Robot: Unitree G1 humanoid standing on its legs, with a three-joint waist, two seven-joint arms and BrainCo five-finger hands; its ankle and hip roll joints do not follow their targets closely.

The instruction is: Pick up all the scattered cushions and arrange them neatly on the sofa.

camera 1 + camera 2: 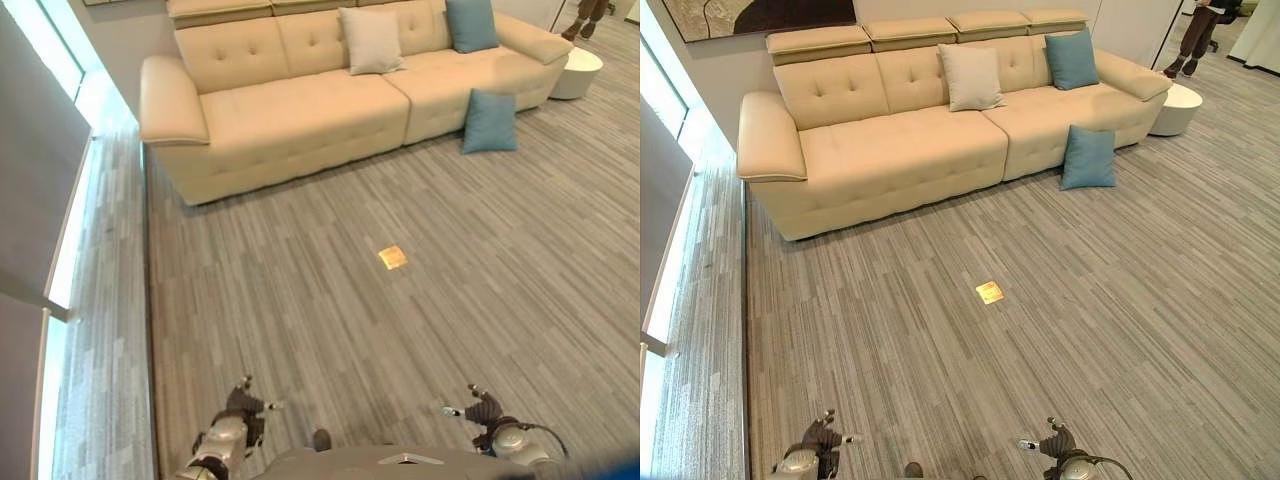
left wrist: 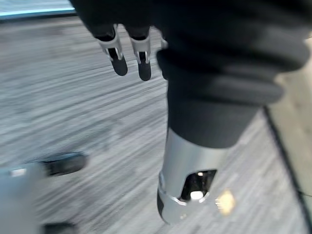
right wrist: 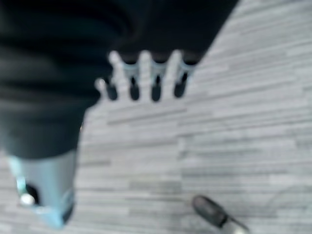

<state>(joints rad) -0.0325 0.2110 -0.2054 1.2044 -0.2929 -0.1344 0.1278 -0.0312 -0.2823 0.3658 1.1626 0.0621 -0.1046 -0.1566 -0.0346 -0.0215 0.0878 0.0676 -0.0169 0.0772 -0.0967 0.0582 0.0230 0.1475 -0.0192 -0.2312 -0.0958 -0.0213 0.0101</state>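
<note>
Blue cushion (image 1: 1088,157) on floor, leaning vs sofa (image 1: 900,150) front near right end. Left hand (image 1: 243,408) & right hand (image 1: 483,408) both relaxed open, nothing held, prob mid-approach.

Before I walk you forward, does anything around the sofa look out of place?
Yes. One blue cushion stands on the floor, leaning against the sofa front toward its right end. A beige cushion and another blue cushion already sit upright on the seat. A small yellowish patch marks the carpet.
</note>
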